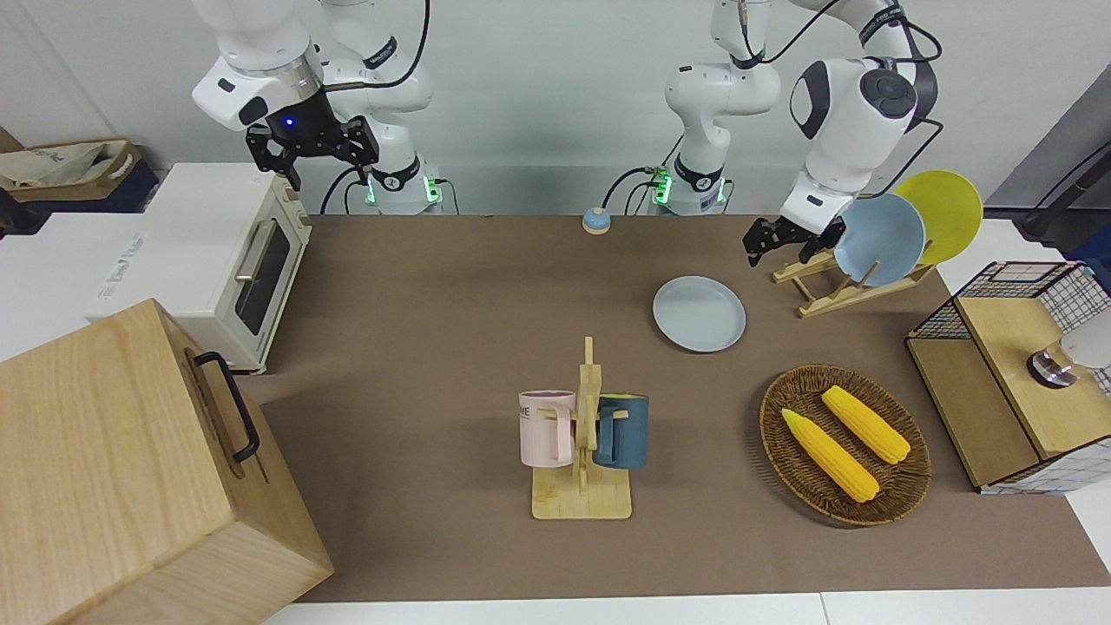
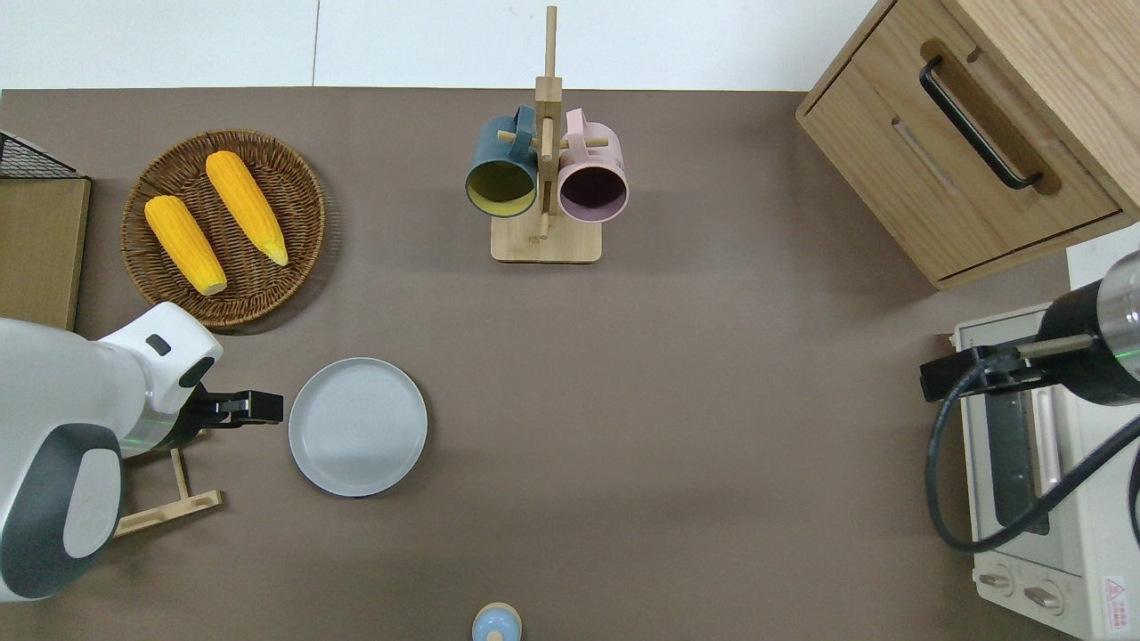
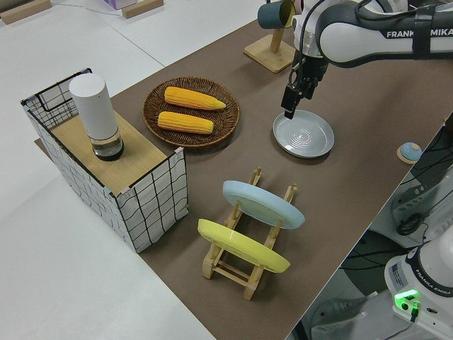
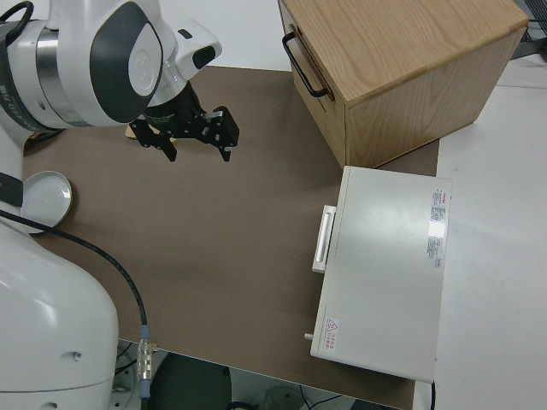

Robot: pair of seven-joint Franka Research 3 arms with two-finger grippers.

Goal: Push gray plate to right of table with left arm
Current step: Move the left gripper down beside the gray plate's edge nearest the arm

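While the round pale blue-gray plate [image 2: 358, 426] lies flat on the brown-matted table [image 2: 677, 427], toward its left-arm end, the left arm's black two-finger gripper [image 2: 252, 407], fingers wide open, hangs just beside its rim; risk: off-centre contact spinning it aside.

Left pincer [image 2: 258, 407] lowered, fingers apart, right arm parked

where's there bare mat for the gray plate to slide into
Widest bare stretch: from the gray plate toward the toaster oven, bordered by the mug rack and the bell. Crowded at the left arm's end: left gripper, plate rack and corn basket.
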